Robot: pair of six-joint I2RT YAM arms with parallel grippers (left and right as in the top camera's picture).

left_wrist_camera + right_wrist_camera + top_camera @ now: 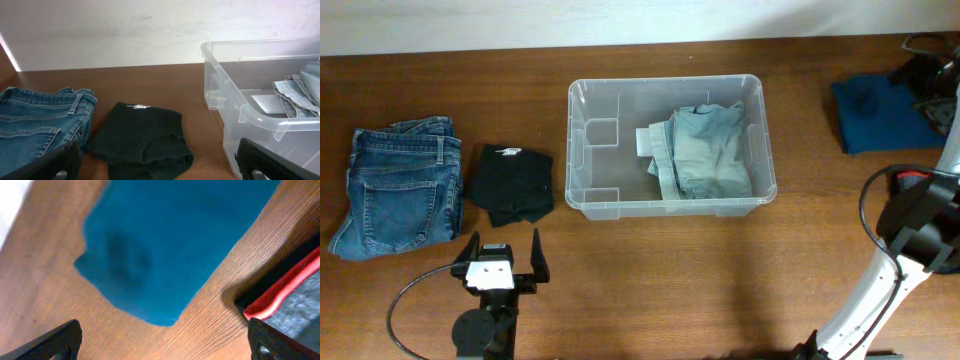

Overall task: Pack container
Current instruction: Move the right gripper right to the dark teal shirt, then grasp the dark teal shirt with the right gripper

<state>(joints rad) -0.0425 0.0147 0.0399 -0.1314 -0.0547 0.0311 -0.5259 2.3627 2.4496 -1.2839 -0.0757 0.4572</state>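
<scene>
The clear container stands at the table's middle, with a pale grey-blue folded garment in its right half. To its left lie a black folded garment and folded blue jeans. My left gripper is open just in front of the black garment, touching nothing. In the left wrist view the container's rim is to the right. My right gripper is open and empty above a teal folded cloth.
The teal cloth lies at the far right of the table, beside dark arm hardware at the edge. A dark folded garment with a red edge lies close to my right finger. The right arm's white link crosses the front right corner.
</scene>
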